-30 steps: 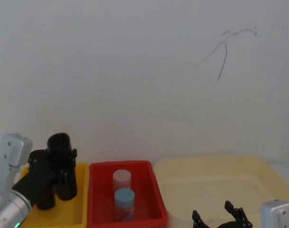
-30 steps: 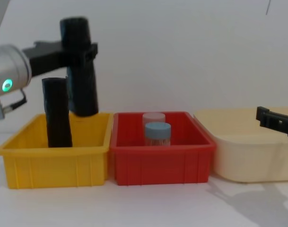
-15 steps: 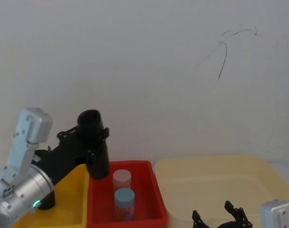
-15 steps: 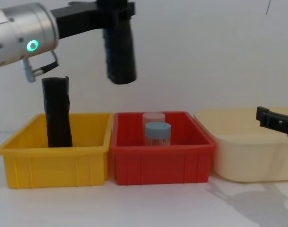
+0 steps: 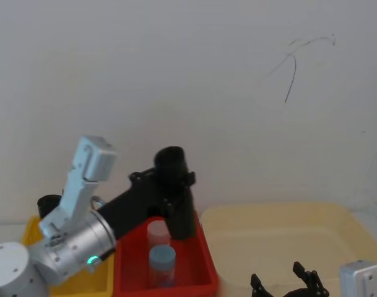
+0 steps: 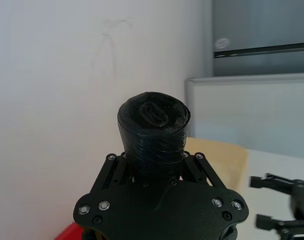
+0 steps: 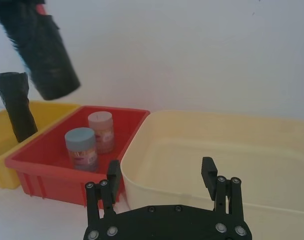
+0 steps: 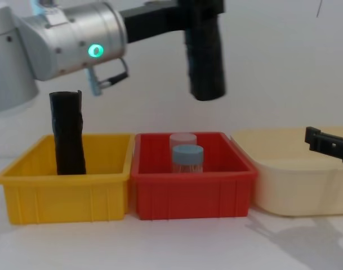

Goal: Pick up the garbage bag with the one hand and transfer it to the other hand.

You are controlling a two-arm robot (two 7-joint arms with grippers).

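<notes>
Two jars stand inside the red bin: one with a blue lid in front and one with a pale pink lid just behind it. The blue-lidded jar carries a reddish label, but the print on it is too blurred to read. High on the wall behind the cream bin there is a thin dark scribble; it does not form letters that I can read.

The bag hangs in the air above the red bin, well apart from the jars and nearly upright. The left gripper pinches it near its upper end, with the fingers pressed against both sides of the roll. Behind the gripper the silver arm shows a glowing green ring.

Left of the red bin and touching it stands a yellow bin with a second black roll upright inside. Right of the red bin is a cream bin. The right gripper hovers low at the near side of the cream bin, to the right of the red bin, its fingers spread apart and holding nothing.
</notes>
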